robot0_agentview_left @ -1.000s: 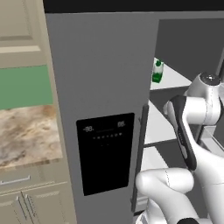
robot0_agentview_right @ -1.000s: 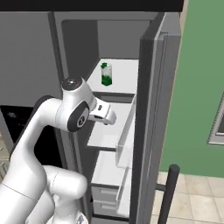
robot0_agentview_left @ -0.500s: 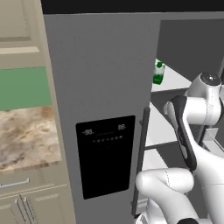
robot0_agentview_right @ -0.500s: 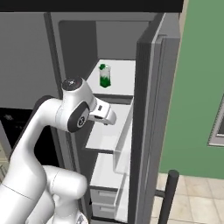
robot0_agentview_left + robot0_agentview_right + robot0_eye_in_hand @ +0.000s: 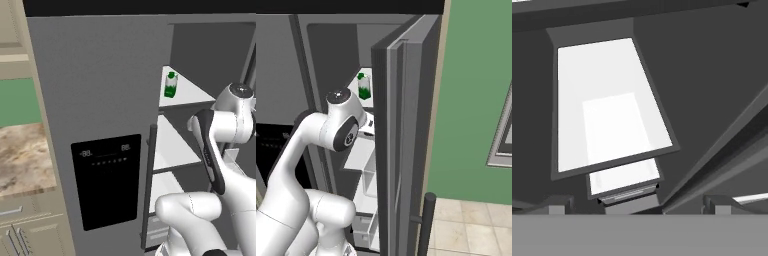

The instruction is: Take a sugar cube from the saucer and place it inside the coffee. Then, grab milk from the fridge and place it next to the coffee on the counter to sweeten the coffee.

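Right base view: fridge (image 5: 406, 125) door swung wide, so I have a lane to the milk (image 5: 363, 86), a small white carton with green band and cap, upright on the upper white shelf (image 5: 192, 92), near its front edge. My gripper (image 5: 634, 206) is spread wide and empty, aimed down over the smooth lower shelves, carton well above it.

Whole scene slid across both base views (camera moved, not the contents). Fridge (image 5: 105, 125) nearer; open door (image 5: 406, 145) now hides more interior. Milk (image 5: 170, 85) nearer centre in left view.
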